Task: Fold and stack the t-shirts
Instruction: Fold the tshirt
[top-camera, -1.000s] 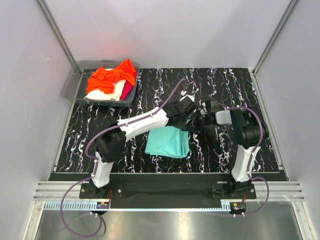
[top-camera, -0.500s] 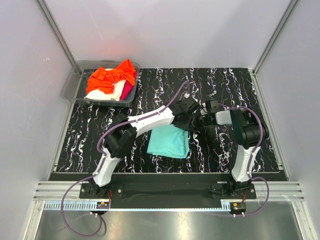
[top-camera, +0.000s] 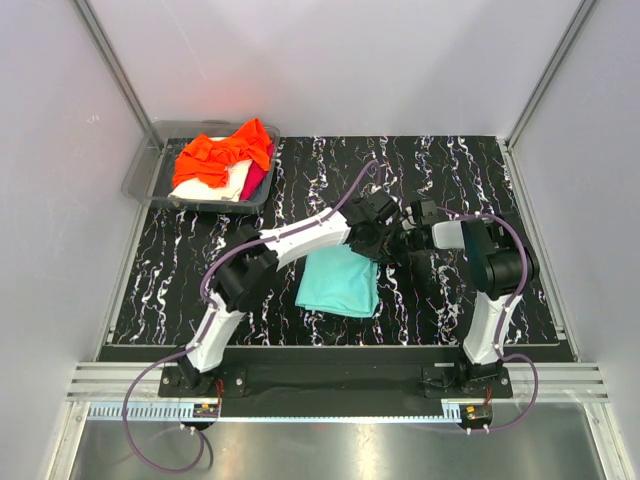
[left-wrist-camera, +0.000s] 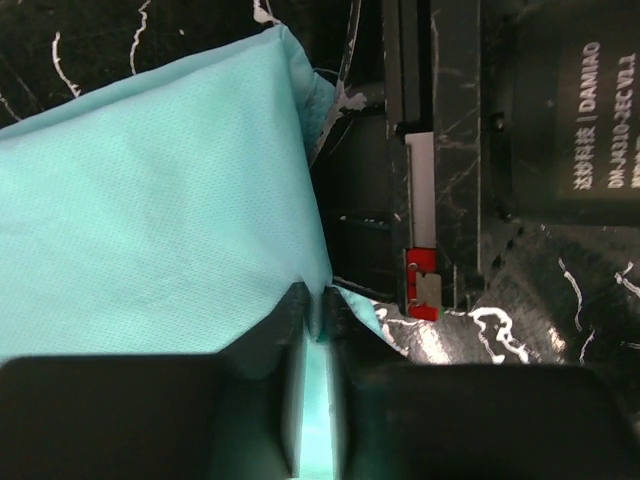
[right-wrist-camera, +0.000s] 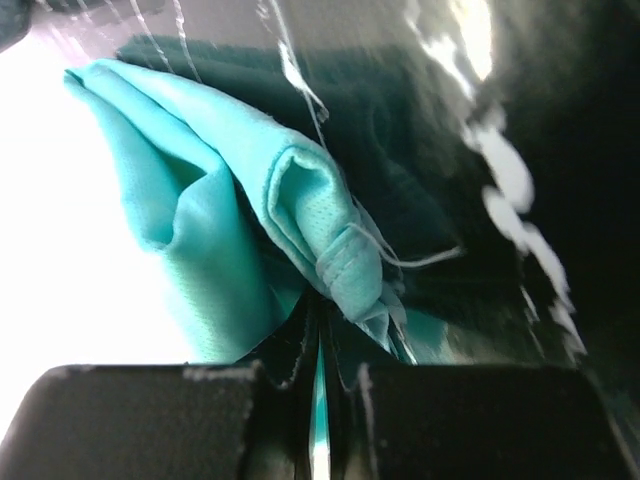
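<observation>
The turquoise t-shirt (top-camera: 338, 282) lies folded near the middle of the black marbled mat. My left gripper (top-camera: 373, 243) is just opening at its far right edge; the left wrist view shows teal cloth (left-wrist-camera: 160, 210) between the fingers. My right gripper (top-camera: 400, 240) is shut on the same end of the shirt, right next to the left one; the right wrist view shows a bunched teal hem (right-wrist-camera: 310, 220) with a loose thread running into the closed jaws. The orange (top-camera: 225, 150), cream-white (top-camera: 210, 185) and magenta-red (top-camera: 255, 178) t-shirts lie heaped in the tray.
The grey plastic tray (top-camera: 140, 175) stands at the mat's far left corner. White walls and metal posts enclose the mat (top-camera: 480, 170). The right arm's black body (left-wrist-camera: 560, 110) sits close beside the left gripper.
The left arm has reached further right and its elbow has swung inward. The teal shirt's left edge has shifted slightly right. The right arm has hardly moved.
</observation>
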